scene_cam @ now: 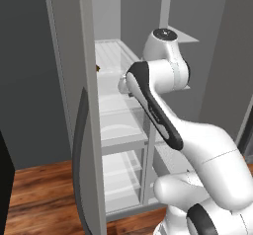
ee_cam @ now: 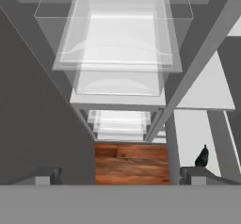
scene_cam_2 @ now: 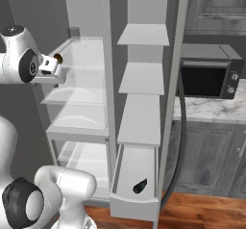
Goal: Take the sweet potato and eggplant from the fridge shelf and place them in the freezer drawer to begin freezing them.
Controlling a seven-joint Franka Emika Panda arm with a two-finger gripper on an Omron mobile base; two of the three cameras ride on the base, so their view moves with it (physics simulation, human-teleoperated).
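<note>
The sweet potato (scene_cam_2: 58,57), a small brown lump, rests at the near left edge of the upper fridge shelf (scene_cam_2: 89,55); from the left base it peeks out as a brown speck, the sweet potato (scene_cam: 97,67), beside the door on that fridge shelf (scene_cam: 116,54). My gripper (scene_cam_2: 55,76) hangs just below and in front of it, pointing down, open and holding nothing. In the hand view the gripper (ee_cam: 120,177) has its fingertips (ee_cam: 47,176) far apart. The near-black eggplant (scene_cam_2: 140,186) lies in the pulled-out freezer drawer (scene_cam_2: 134,206) at the bottom right, also seen as the eggplant (ee_cam: 202,157).
Clear bins (ee_cam: 117,44) stack below the hand in the left compartment. The open fridge door (scene_cam: 84,130) stands close on the left. A divider post (scene_cam_2: 109,79) separates the two columns. A microwave (scene_cam_2: 206,76) sits on the marble counter (scene_cam_2: 216,110). Wooden floor (ee_cam: 132,164) lies beneath.
</note>
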